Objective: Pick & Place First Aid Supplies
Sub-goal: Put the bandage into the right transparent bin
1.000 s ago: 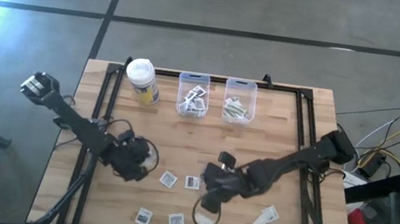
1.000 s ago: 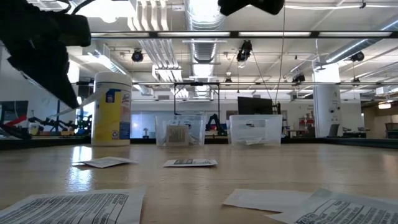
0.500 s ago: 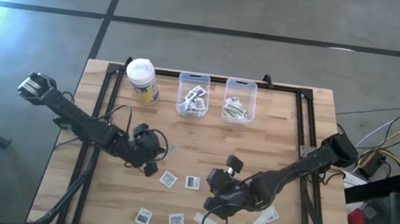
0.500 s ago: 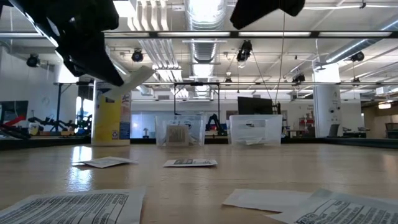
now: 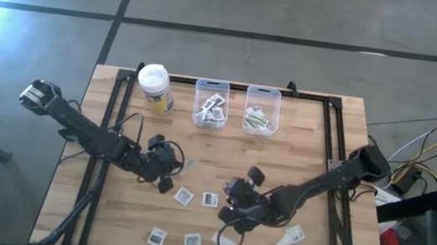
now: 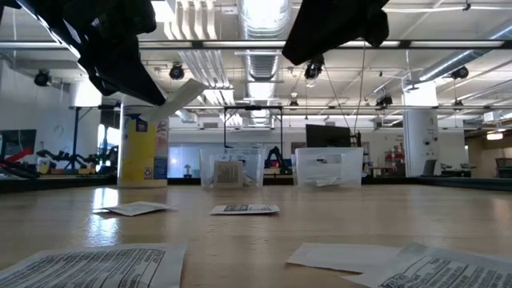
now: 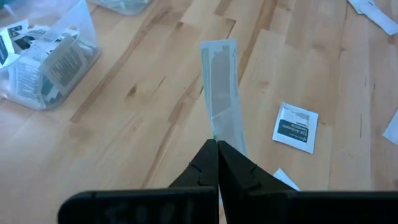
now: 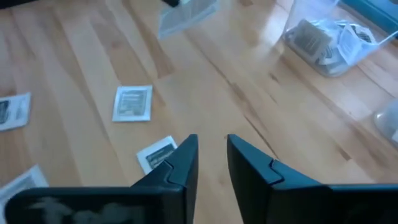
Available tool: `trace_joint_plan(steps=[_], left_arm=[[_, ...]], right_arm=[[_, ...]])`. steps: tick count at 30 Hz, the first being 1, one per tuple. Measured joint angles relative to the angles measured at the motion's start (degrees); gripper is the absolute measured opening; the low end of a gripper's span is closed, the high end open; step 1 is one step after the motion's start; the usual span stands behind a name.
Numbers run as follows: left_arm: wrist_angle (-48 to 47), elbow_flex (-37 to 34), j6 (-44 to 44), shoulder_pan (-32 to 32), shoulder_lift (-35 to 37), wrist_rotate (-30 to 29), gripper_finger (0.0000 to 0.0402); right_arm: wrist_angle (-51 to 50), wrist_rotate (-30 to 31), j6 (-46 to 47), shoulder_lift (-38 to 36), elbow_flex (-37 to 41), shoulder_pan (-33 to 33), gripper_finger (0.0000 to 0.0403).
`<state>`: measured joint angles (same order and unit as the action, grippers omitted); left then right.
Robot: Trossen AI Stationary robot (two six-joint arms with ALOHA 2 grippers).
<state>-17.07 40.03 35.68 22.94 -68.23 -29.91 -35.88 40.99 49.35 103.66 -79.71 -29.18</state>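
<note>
A narrow greenish strip packet (image 7: 221, 87) hangs in the air over the table's left middle, with my left gripper (image 7: 217, 144) shut on it; the high view shows the gripper (image 5: 174, 167) and the low view shows the strip (image 6: 180, 96). My right gripper (image 8: 211, 152) hovers open over the table's middle (image 5: 227, 201), nothing between its fingers. Just beyond it, two square white packets (image 8: 132, 102) (image 8: 155, 152) lie flat on the wood. More packets (image 5: 193, 240) lie flat near the front edge. My left gripper pinches the strip packet by its near end (image 7: 216, 134) between its two fingers. The fingers slant down and lie along the strip. The strip sticks out past the fingertips, tilted, lifted clear of the table.
Two clear bins (image 5: 211, 105) (image 5: 262, 110) holding packets stand at the far middle, a yellow container with a white lid (image 5: 155, 89) to their left. A white packet (image 5: 292, 236) lies at the front right. Bare wood lies between the bins and the grippers.
My left gripper has risen and swung toward the table's middle with the strip packet, which now hangs clear of the table. My right gripper has come down toward the packets in the table's middle and has rolled at the wrist.
</note>
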Motion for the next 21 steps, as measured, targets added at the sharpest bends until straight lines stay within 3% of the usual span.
trace_joint_plan(steps=[9, 21], left_arm=[[0.0, 0.0, 0.0, 0.0, 0.0, 0.0, 0.0], [0.0, 0.0, -0.3, 0.0, 0.0, 0.0, 0.0]], right_arm=[[10.0, 0.6, -1.5, 0.2, 3.5, 4.0, 0.0137], [61.6, 2.0, -12.3, 0.5, 22.7, 6.0, 0.015]])
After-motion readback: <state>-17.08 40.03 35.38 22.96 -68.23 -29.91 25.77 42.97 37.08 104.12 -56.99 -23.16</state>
